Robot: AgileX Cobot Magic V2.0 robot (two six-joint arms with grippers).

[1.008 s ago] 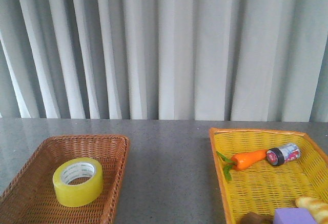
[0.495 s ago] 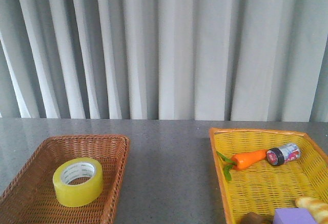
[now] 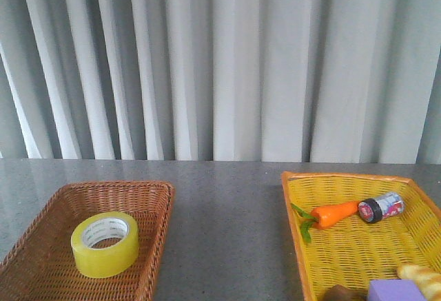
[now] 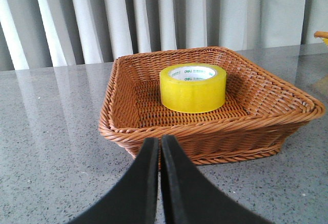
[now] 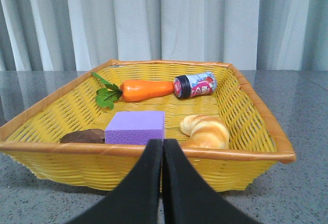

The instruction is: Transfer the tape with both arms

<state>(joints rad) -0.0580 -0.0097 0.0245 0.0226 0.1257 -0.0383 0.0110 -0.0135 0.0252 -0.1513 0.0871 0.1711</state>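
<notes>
Going left to right: yellow tape roll (image 3: 104, 244) sits flat, hole up, inside the brown wicker basket (image 3: 41, 218) on the left of the grey table (image 3: 224, 232), nearer the basket's far wall than its front-left. Left gripper (image 4: 158, 147) shows in the left wrist view, fingers pressed together with nothing between them, held above the table just outside the basket's near rim, aimed at the tape but well short of it. Bare table between the baskets. On the right, yellow basket (image 3: 293, 204) holds a toy carrot (image 3: 331, 213), a small can (image 3: 381, 206) lying on its side, a bread piece (image 5: 205, 130), a purple block (image 5: 135, 127) and a brown lump (image 5: 83, 136). Right gripper (image 5: 163, 149) is likewise closed up, empty, sitting in front of the yellow basket's near rim. What changed over the last second: the right gripper came down and turned a little. Tape, baskets and contents sit exactly as in both earlier front frames, no arm enters the front view. Both arms now idle. That fits either a pause ahead of picking tape out of the brown basket, or tape already dropped there with arms pulled back; can't tell which.
</notes>
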